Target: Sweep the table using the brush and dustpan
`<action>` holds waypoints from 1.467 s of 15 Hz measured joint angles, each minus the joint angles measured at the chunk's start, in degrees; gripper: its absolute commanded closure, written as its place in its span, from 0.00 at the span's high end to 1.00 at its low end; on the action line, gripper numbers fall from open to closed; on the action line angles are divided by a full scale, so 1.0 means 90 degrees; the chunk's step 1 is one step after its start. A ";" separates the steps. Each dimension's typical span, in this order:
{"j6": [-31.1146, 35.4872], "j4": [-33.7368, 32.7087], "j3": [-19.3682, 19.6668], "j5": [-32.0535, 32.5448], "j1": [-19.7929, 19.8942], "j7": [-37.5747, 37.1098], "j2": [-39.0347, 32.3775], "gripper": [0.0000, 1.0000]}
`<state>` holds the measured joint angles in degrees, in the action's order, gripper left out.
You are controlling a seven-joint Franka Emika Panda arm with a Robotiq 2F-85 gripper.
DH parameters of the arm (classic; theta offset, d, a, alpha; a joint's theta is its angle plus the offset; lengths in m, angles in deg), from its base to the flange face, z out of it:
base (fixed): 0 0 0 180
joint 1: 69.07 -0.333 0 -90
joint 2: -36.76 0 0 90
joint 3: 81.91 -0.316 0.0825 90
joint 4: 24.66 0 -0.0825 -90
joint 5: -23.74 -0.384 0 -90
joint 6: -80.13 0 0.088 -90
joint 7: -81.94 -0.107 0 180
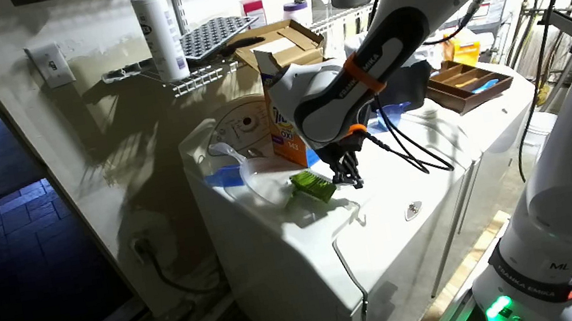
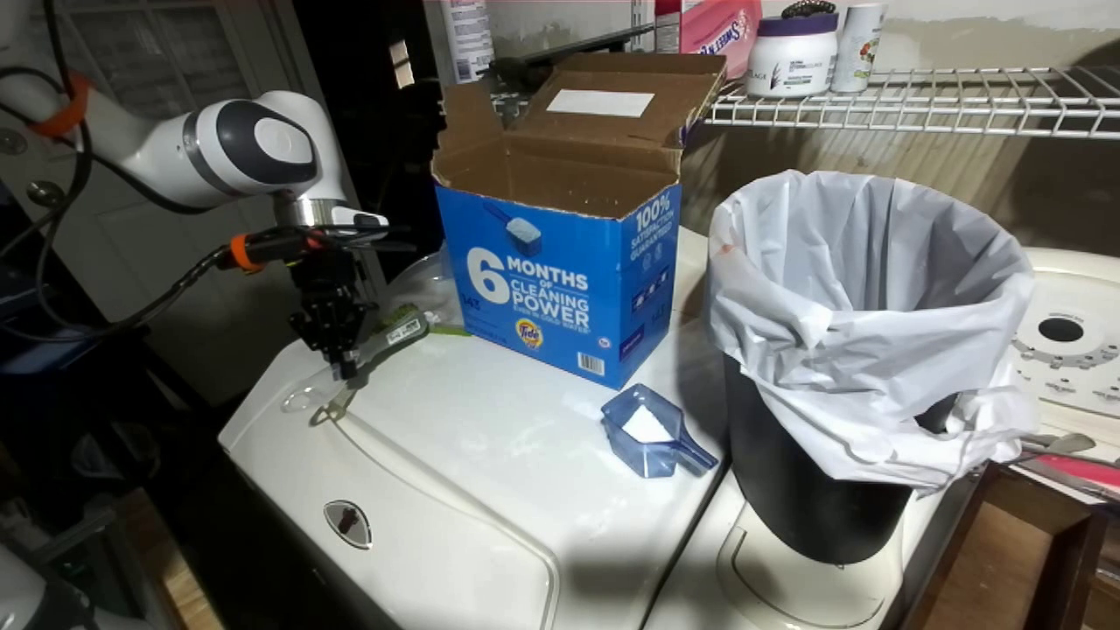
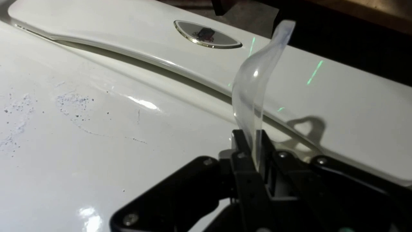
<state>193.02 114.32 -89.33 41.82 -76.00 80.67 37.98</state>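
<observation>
Pinching brush point(image 1: 313, 186) by its clear handle point(image 3: 249, 83); gripper point(image 3: 252, 140) over white table point(image 2: 477, 446); powder specks point(image 3: 73, 102) on it; blue scoop point(image 2: 646, 433) near box point(image 2: 542, 289).

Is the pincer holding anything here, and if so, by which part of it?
Yes: the pincer is shut on the brush, gripping its clear handle, whose free end sticks out beyond the hold.

Glossy table point(image 3: 154, 141), smooth plastic brush handle point(image 3: 252, 83)
</observation>
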 measured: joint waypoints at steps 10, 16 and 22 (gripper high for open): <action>0.0334 0.0034 0.0081 0.0000 0.0036 -0.0311 0.0169 0.03; 0.0334 0.0364 0.0205 0.0163 0.0212 -0.0578 0.0457 0.03; 0.0284 0.0877 0.0426 0.1114 0.0591 -0.0988 0.0722 0.03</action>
<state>195.58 122.22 -85.49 51.85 -70.69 71.78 44.48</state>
